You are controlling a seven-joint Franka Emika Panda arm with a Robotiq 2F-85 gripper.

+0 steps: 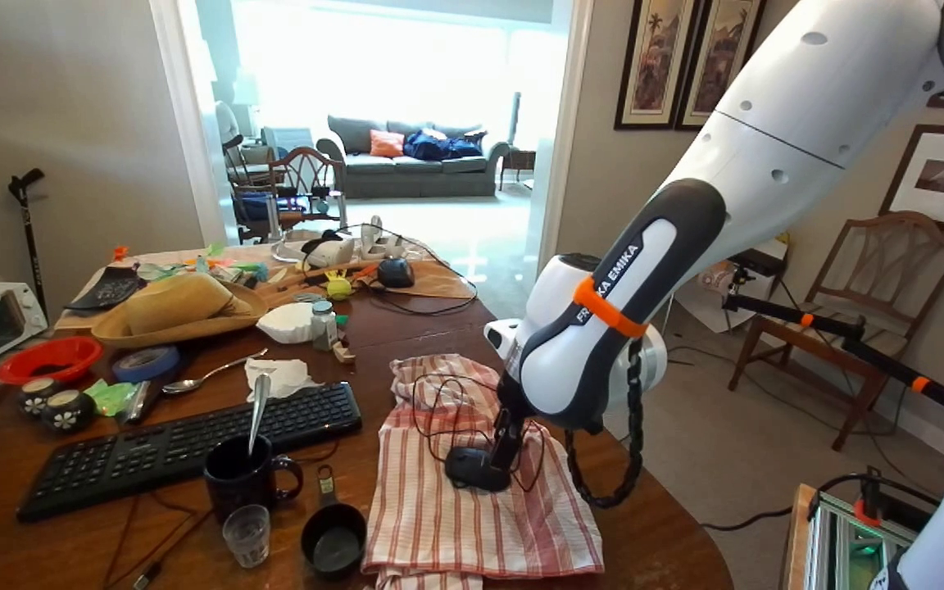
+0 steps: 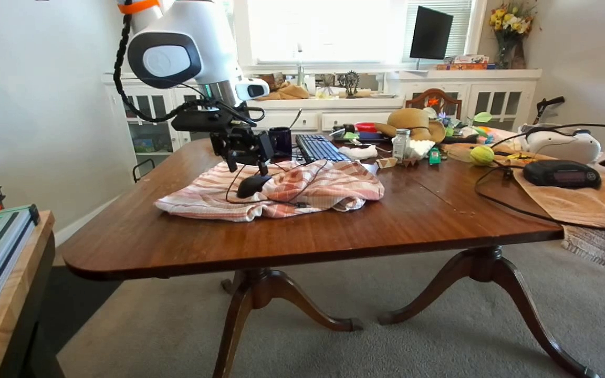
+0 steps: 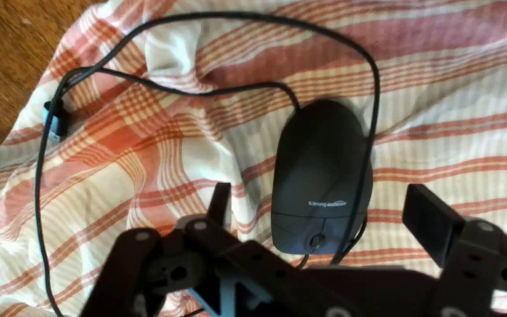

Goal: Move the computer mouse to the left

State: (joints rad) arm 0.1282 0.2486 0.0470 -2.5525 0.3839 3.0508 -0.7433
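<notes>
Near a rounded corner of the desk (image 2: pixel 139 247), we find the computer mouse (image 3: pixel 319 163) lying on the striped cloth (image 3: pixel 456 141), set back from the long edge. In the wrist view, we see the fingers (image 3: pixel 429 220) standing wide apart, one at each side of it, with nothing gripped.

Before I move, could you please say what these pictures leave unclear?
Wrist view: a strip of the black oval plastic mouse, under the thin black cable.
Wrist view: the cable's further run, hidden by the black two-fingered gripper.
In an exterior view: the lower end of the silver metal utensil, hidden by the dark round mug.
In an exterior view: markings on the black rounded clock-like device, too small to read.
</notes>
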